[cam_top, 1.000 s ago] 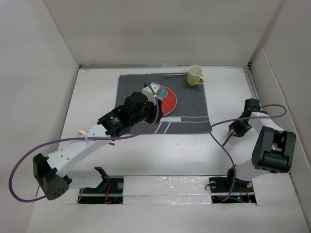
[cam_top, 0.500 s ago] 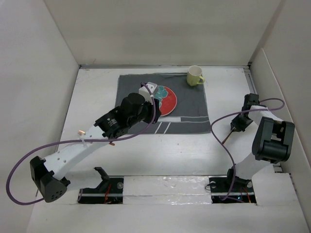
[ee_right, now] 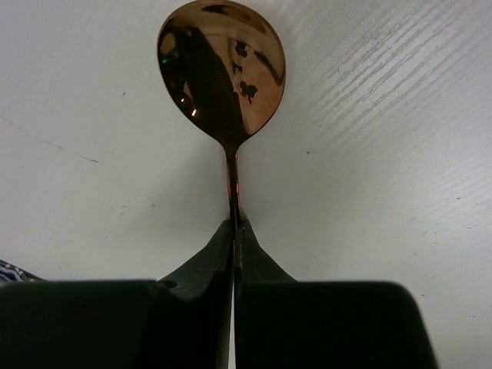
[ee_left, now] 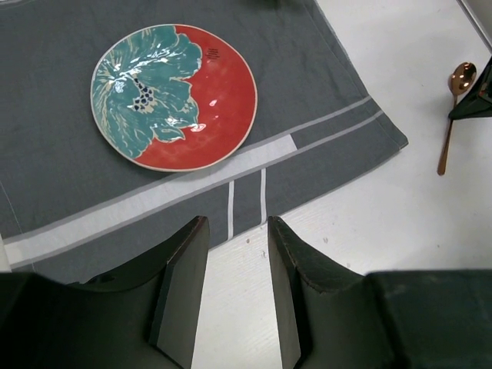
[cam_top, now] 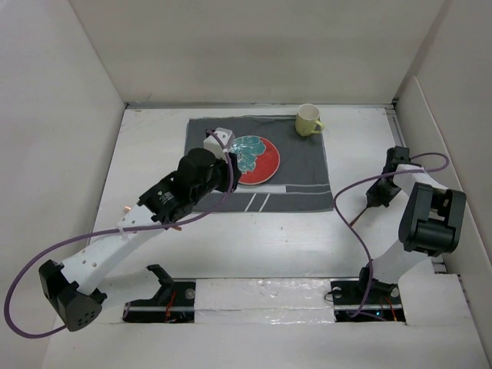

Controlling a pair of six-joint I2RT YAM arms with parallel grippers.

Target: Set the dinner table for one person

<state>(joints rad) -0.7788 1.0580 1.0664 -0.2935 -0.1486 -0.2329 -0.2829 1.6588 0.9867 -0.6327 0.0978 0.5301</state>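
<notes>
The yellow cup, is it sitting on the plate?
No, the cup stands at the far right corner of the grey cloth, apart from the plate.

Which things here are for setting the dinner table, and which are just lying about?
For the job: plate, yellow mug, grey placemat, copper spoon held by the right gripper, copper utensil partly hidden under the left arm, dinner table.
Not part of it: purple cables, white side walls.

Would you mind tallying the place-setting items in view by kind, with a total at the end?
red and teal plate: 1
yellow-green mug: 1
copper spoon: 1
grey striped placemat: 1
copper utensil partly hidden under the left arm: 1
Total: 5
</notes>
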